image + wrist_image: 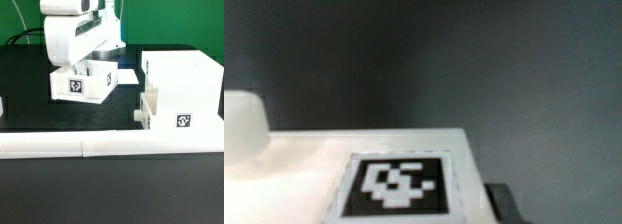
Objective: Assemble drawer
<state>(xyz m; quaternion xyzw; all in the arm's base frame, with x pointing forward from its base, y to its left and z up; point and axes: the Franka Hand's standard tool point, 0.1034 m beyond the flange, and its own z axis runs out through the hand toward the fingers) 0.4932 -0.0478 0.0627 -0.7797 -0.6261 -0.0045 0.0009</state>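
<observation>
A small white tray (pixel 80 86) with a black-and-white tag is held up above the black table in the middle of the exterior view. My gripper (pixel 77 70) is right on top of it, with its fingers hidden behind the tray's walls. In the wrist view the tray (pixel 304 165) fills the lower part with its tag (pixel 397 186), and its rounded knob (pixel 239 122) shows at the edge. One dark finger (pixel 500 203) lies against the tray's side, so the gripper (pixel 402 216) looks shut on the tray. The large housing (pixel 185 80) stands at the exterior view's right, with a second tray (pixel 150 108) partly in it.
The long white L-shaped bar (pixel 100 148) lies along the front. The flat marker board (pixel 126 75) lies behind the tray, next to the housing. A white object (pixel 3 105) shows at the exterior view's left edge.
</observation>
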